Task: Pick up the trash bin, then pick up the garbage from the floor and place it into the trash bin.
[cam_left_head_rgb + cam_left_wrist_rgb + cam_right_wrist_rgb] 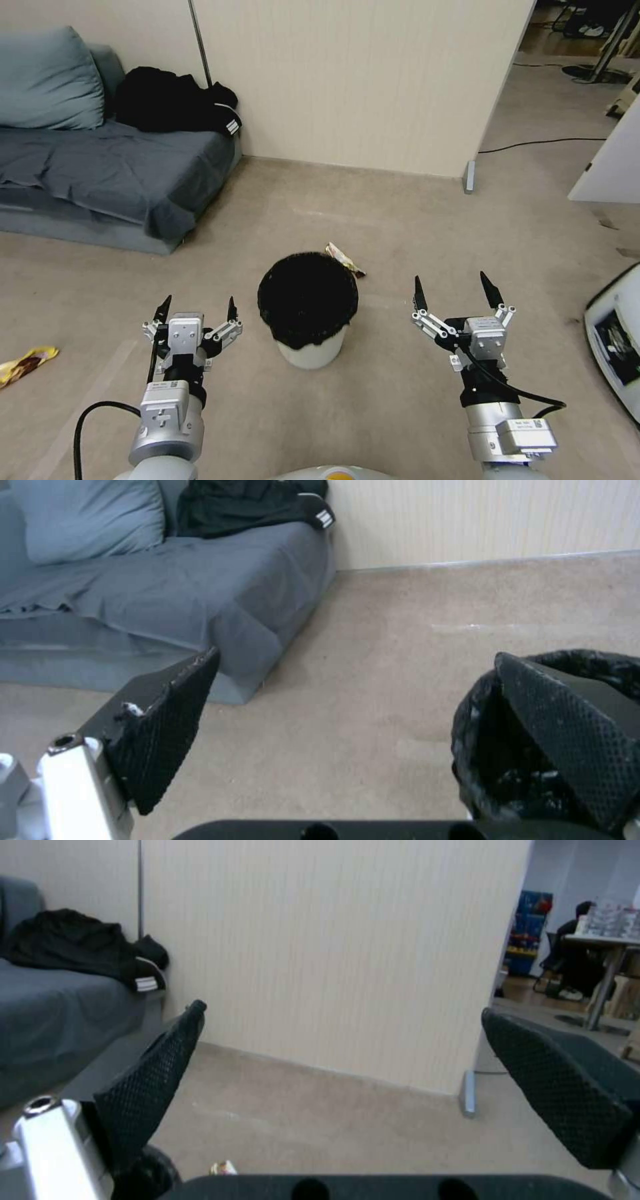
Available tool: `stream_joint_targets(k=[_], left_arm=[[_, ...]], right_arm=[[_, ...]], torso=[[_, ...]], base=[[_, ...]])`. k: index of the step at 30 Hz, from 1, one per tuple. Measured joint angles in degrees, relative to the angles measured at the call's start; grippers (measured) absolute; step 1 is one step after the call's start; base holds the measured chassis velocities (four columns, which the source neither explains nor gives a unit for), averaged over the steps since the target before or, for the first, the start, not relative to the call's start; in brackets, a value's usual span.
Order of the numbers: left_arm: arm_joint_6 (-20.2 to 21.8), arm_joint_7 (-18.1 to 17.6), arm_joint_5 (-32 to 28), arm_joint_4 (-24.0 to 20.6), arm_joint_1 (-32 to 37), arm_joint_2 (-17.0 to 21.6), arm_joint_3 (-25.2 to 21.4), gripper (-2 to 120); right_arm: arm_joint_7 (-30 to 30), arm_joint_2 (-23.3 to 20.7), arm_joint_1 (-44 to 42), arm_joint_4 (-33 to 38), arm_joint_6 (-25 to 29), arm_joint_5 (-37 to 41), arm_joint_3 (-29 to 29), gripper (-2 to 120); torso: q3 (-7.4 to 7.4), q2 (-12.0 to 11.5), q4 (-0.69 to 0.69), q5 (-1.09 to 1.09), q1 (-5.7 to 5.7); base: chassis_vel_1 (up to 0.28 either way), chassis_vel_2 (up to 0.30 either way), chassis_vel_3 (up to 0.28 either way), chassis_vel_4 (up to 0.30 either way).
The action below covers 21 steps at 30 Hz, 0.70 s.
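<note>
1. Head view: the trash bin (308,313), a small white bucket with a black bag folded over its rim, stands upright on the beige carpet floor (400,220) between the two arms.
2. The left pincer (197,308) hovers just to the bin's left, its fingers spread apart and holding nothing.
3. The right pincer (455,288) hovers to the bin's right, a little farther from it, its fingers also spread wide and empty.
4. A snack wrapper (345,259) lies on the floor just behind the bin. A yellow wrapper (24,364) lies well apart at the far left.
5. A grey sofa (113,180) with a black jacket (175,101) on it stands against the wall on the left.
6. Left wrist view: the left pincer (347,700) gapes open, nothing between its fingers. One finger overlaps the bin's (487,740) black bag, though I cannot tell if they touch. The sofa (200,595) lies beyond.
7. Right wrist view: the right pincer (343,1060) is open and empty, facing a cream wall (333,955). A bit of wrapper (224,1168) shows on the floor near one finger.
</note>
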Motion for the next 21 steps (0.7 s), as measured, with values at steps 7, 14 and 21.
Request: stream_joint_targets(k=[7,14,21], left_arm=[[0.24,0.02,0.05,0.0,0.1,-0.09,0.05,100],[1.35,0.08,-1.07,0.0,-0.05,-0.04,0.07,100],[7.74,1.4,-6.17,0.0,-0.73,0.54,0.94,100]], right_arm=[[-0.74,0.0,0.16,-0.3,1.34,0.12,0.1,100],[-0.97,0.0,0.32,-0.86,2.39,-0.19,0.2,100],[-0.67,0.0,0.48,-1.2,2.48,-2.1,0.27,100]], torso=[[-0.02,0.0,-0.02,0.0,-0.01],[-0.02,0.0,-0.01,0.0,-0.01],[-0.02,0.0,-0.01,0.0,-0.01]], base=[[-0.025,0.022,0.025,-0.032],[0.0,0.0,0.0,0.0],[0.0,0.0,0.0,0.0]])
